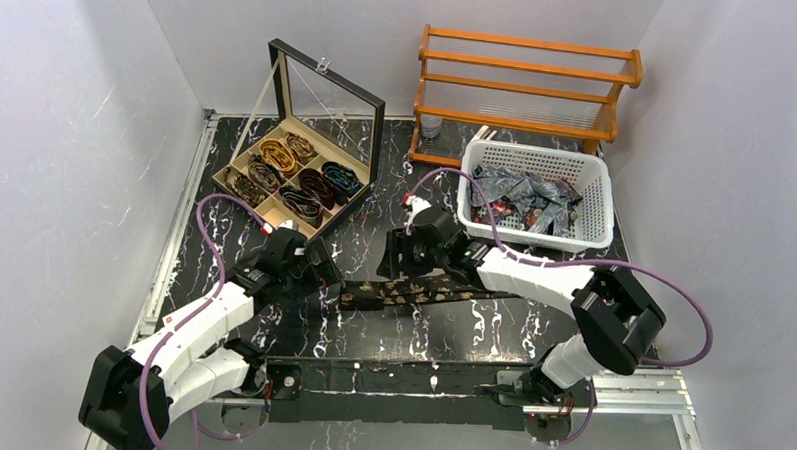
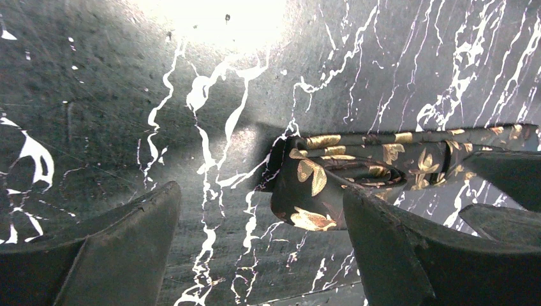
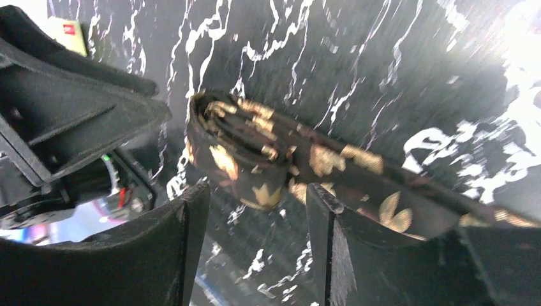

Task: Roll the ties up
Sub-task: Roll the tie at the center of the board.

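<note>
— Tie (image 1: 412, 291) with the gold spots: where do we have it?
— We start big. Our black table (image 1: 531, 335) is glossy and veined white like marble. At its back stands a slatted wooden rack (image 1: 525, 64). In front of that is a white plastic basket (image 1: 537, 152) with latticed walls, holding a crumpled heap of grey-blue ties (image 1: 526, 194). A wooden box (image 1: 239, 159) with a propped glass lid keeps flat coils (image 1: 296, 176) in its compartments.
— And the tie?
— It is dark and satiny, and lies along the table between our arms, its left end wound into a loose roll (image 2: 332, 172).
— Jaws?
— Our left gripper (image 2: 261, 197) is spread wide, the roll just beside one finger. Our right gripper (image 3: 258, 191) is parted too and pinches nothing, its tips near the roll.
— Any writing?
— We see one pale tag (image 3: 67, 32) with a red mark, too blurred to read.
</note>
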